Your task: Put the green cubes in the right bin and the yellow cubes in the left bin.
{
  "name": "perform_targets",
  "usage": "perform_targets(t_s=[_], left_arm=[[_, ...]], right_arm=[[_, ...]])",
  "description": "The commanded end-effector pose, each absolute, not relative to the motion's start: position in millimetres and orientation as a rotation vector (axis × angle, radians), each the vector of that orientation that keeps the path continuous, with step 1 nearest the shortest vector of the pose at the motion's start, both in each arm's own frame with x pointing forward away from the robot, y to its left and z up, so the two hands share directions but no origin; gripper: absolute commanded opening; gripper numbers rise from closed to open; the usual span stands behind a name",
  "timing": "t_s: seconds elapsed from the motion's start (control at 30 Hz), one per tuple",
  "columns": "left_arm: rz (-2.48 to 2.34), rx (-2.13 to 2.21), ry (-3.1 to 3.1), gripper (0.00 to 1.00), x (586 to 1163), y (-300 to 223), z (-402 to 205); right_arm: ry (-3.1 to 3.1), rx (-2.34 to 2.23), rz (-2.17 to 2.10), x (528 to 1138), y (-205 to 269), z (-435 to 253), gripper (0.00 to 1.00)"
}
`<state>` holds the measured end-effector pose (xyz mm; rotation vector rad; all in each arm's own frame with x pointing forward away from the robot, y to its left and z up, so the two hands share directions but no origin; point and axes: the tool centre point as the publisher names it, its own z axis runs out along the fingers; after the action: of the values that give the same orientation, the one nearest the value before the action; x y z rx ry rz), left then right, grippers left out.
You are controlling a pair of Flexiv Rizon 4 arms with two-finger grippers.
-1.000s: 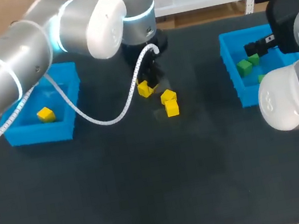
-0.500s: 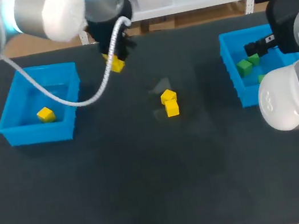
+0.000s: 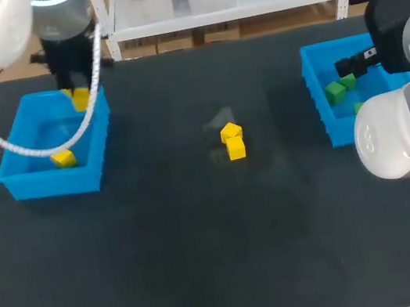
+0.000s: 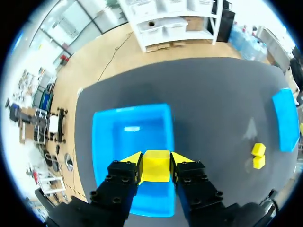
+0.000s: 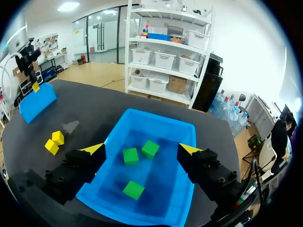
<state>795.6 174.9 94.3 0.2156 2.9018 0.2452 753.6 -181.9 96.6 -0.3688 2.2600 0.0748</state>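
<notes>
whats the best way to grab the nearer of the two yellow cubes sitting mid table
Take the nearer yellow cube from straight above, with the jaws closing on its left and right faces. It lies flat and those two faces look free. The other yellow cube sits right against its far face, so a finger would probably not fit there.

Flat dark grey matte bench (image 3: 209, 264) took up most of the head view, far edge straight across the back. Surface looked even and dull, slightly lighter toward the near side. One faint pale greyish smudge (image 3: 219, 118) sat near the middle, on bare bench top. Smudge also showed in both wrist views.
</notes>
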Motion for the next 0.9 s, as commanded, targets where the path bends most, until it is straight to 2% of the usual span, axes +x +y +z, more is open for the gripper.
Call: perform_targets(t_s=[0.03,0.17,0.2,0.23,0.27,0.47,0.9], left_arm=[[0.200,0.191,2.739,0.00,769.2,193.1,84.2],[0.228,0.152,2.750,0.00,764.0,202.9,81.3],[0.235,0.141,2.751,0.08,763.3,204.2,81.5],[0.249,0.131,2.746,0.35,762.6,204.7,81.8],[0.239,0.126,2.741,1.00,762.2,205.2,82.1],[0.155,0.224,2.686,1.00,764.8,176.0,94.8],[-0.177,0.932,2.530,1.00,764.7,9.5,109.5]], right_arm=[[2.260,-0.370,0.077,752.9,-182.6,97.3,1.00],[2.260,-0.370,0.077,752.9,-182.6,97.3,1.00],[2.260,-0.370,0.077,752.9,-182.6,97.3,1.00],[2.260,-0.370,0.077,752.9,-182.6,97.3,1.00],[2.260,-0.370,0.077,752.9,-182.6,97.3,1.00],[2.260,-0.370,0.077,752.9,-182.6,97.3,1.00],[2.260,-0.370,0.077,752.9,-182.6,97.3,1.00]])
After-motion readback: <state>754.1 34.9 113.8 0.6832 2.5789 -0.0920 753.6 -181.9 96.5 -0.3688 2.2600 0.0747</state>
